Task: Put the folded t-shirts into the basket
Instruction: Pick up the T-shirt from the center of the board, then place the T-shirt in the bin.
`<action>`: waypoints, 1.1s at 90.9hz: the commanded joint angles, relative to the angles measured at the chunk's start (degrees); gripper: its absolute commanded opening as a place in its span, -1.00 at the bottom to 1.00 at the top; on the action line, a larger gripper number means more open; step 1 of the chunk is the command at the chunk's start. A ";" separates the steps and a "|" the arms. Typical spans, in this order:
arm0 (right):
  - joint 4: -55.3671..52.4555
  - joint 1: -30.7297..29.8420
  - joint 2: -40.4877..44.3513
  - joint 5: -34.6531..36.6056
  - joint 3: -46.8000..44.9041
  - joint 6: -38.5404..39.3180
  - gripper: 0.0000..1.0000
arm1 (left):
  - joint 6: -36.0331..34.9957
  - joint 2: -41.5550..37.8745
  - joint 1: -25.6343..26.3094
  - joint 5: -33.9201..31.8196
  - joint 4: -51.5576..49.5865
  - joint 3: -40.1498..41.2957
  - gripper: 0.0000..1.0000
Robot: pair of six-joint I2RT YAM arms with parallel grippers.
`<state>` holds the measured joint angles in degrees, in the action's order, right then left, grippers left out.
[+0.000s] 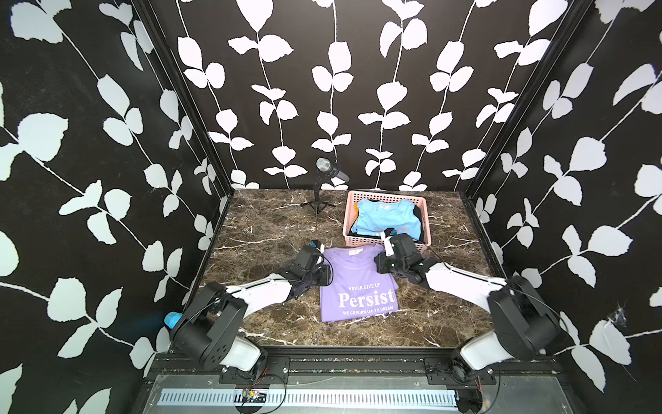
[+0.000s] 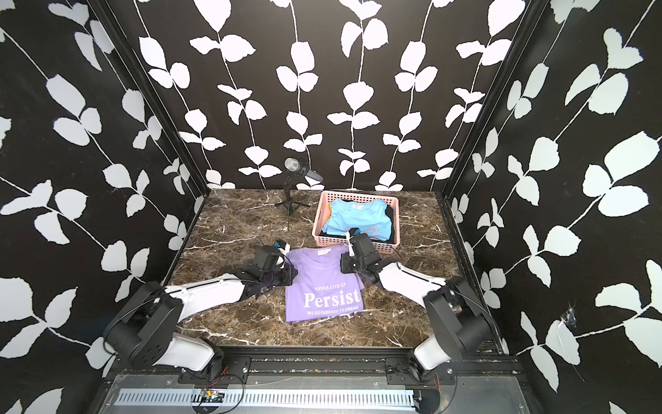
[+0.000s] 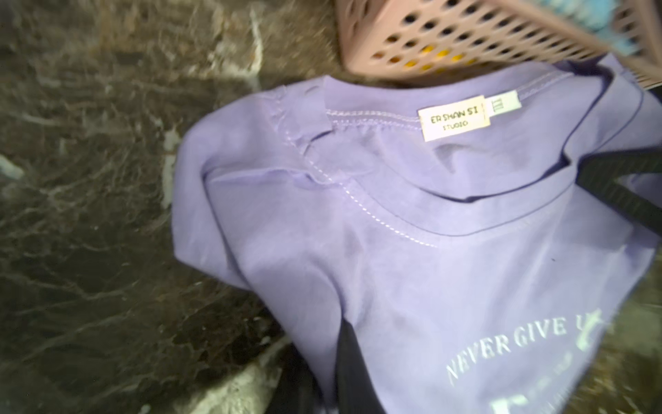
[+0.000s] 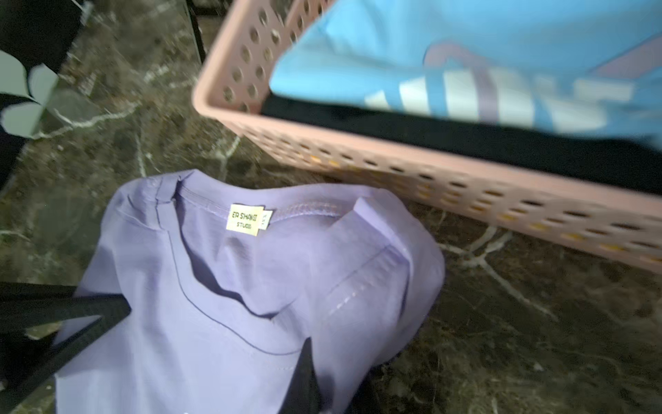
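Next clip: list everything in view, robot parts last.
table: one, brown marble
walls: three, black with white leaves
basket: one, pale pink, far right of table
purple t-shirt: one, purple, white "Persist", on table before basket
light blue t-shirt: one, light blue, top of basket pile
black t-shirt: one, black, under the light blue
yellow t-shirt: one, yellow, low in basket, behind the holes
lamp on tripod: one, black, left of basket
left arm: one, black-white, jaws shut on purple t-shirt's left side
right arm: one, black-white, jaws shut on its right side
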<state>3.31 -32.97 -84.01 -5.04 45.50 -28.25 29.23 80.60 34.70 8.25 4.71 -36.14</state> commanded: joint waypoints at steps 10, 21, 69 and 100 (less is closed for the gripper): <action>1.65 -0.32 10.37 4.13 -0.22 -1.47 -1.00 | -0.03 -8.39 0.92 2.99 -4.37 -3.90 -1.00; -0.31 -0.32 15.59 5.68 0.84 -1.27 -1.00 | -0.68 -11.46 2.11 3.09 -5.99 -7.47 -1.00; -15.40 0.03 15.75 14.45 18.38 5.33 -1.00 | -3.74 -0.22 2.83 4.54 -7.55 -29.89 -1.00; -17.59 6.32 7.91 12.21 26.79 7.77 -1.00 | -6.40 14.43 2.63 5.44 -11.87 -47.14 -1.00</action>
<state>-14.41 -28.88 -74.61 8.10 69.19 -22.02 24.56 92.68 37.26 12.49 -5.65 -77.91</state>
